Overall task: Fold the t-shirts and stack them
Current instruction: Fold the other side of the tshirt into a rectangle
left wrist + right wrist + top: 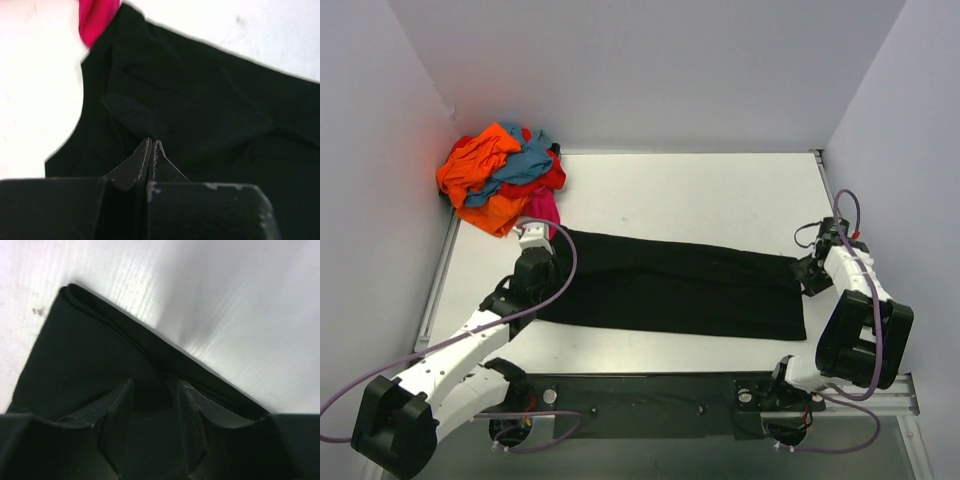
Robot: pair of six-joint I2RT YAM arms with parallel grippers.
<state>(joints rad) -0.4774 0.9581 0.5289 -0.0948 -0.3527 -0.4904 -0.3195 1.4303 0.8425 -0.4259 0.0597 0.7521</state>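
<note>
A black t-shirt lies folded into a long band across the middle of the table. My left gripper sits at its left end. In the left wrist view the jaws are closed together with a raised flap of the black cloth at their tips. My right gripper sits at the shirt's right end. In the right wrist view its fingers stand apart over the shirt's corner, with nothing clamped between them. A pile of unfolded shirts, orange, blue, red and pink, lies at the back left.
Grey walls close in the table at the back and on both sides. A pink shirt from the pile touches the black shirt's left end. White table surface shows behind the black shirt, and a strip in front of it.
</note>
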